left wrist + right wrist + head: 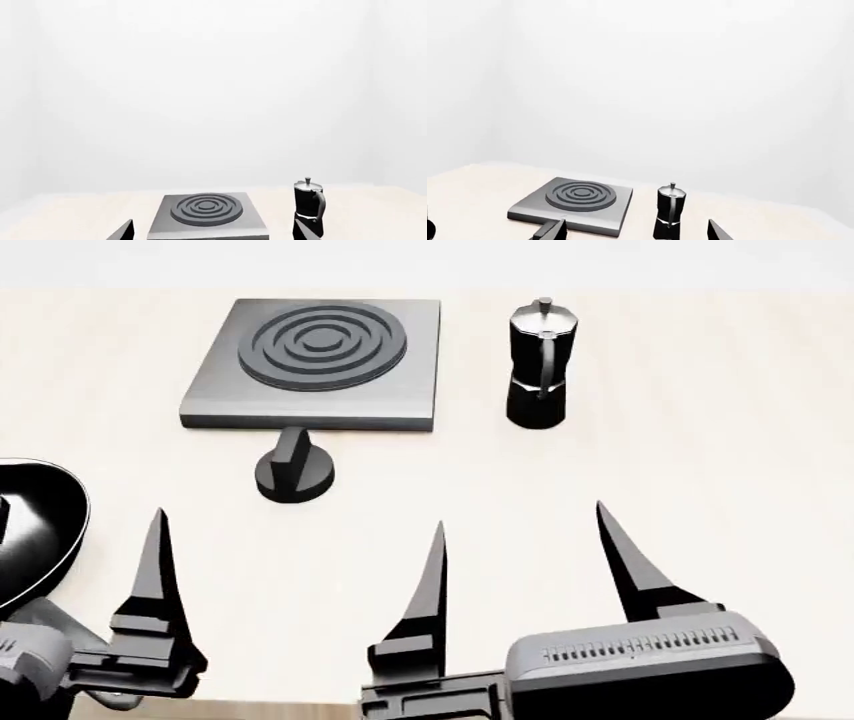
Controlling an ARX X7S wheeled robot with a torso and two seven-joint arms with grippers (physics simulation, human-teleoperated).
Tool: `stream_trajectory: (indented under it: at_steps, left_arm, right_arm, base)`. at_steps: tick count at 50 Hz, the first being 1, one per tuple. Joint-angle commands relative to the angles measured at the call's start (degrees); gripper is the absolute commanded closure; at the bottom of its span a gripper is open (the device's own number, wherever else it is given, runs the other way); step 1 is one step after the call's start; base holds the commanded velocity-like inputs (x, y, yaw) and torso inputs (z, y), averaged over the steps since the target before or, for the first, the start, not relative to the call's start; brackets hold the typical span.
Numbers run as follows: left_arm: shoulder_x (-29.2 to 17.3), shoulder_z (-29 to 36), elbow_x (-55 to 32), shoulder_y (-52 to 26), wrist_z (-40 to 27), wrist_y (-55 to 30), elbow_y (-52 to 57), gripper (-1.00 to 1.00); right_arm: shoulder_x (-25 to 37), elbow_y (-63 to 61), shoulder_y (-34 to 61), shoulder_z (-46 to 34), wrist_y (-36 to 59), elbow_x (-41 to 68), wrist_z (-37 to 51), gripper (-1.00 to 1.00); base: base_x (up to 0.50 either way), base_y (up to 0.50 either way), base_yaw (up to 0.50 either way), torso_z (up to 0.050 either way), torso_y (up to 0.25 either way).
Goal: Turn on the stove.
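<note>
The stove point(400, 390) is a grey square slab with a dark ring burner point(320, 343) at the far middle of the table. Its small black knob point(294, 472) with an upright fin stands just in front of the slab. The stove also shows in the left wrist view point(207, 225) and the right wrist view point(574, 210); the knob shows partly in the right wrist view. My right gripper point(521, 515) is open and empty, well short of the knob and to its right. My left gripper point(212, 225) is open and empty; only one of its fingers point(158, 570) shows in the head view, near and left of the knob.
A black moka pot point(538, 360) stands right of the stove, also in the left wrist view point(309, 202) and the right wrist view point(669, 207). A black frying pan point(34, 530) lies at the left edge. The light table point(721, 440) runs wide to the right.
</note>
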Motion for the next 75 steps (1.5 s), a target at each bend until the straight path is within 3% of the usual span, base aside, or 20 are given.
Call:
stream_trajectory:
  at_steps: [1,75]
  left_arm:
    - [0.00,-0.47,-1.91,-4.27,-1.07,-3.84,4.23,-1.00]
    - [-3.66,1.17,-3.90,-4.33,-5.87,-2.16,4.75,-1.00]
  right_arm:
    - [0.53,-2.33,2.20,-0.17,1.00,-0.07,1.05,-1.00]
    - [3.99,-4.56,3.07,-4.46,1.50,0.16,4.59,-1.00]
  base:
    - [0.00,0.00,0.00,0.000,0.000]
    - [0.00,0.14,0.00,0.000,0.000]
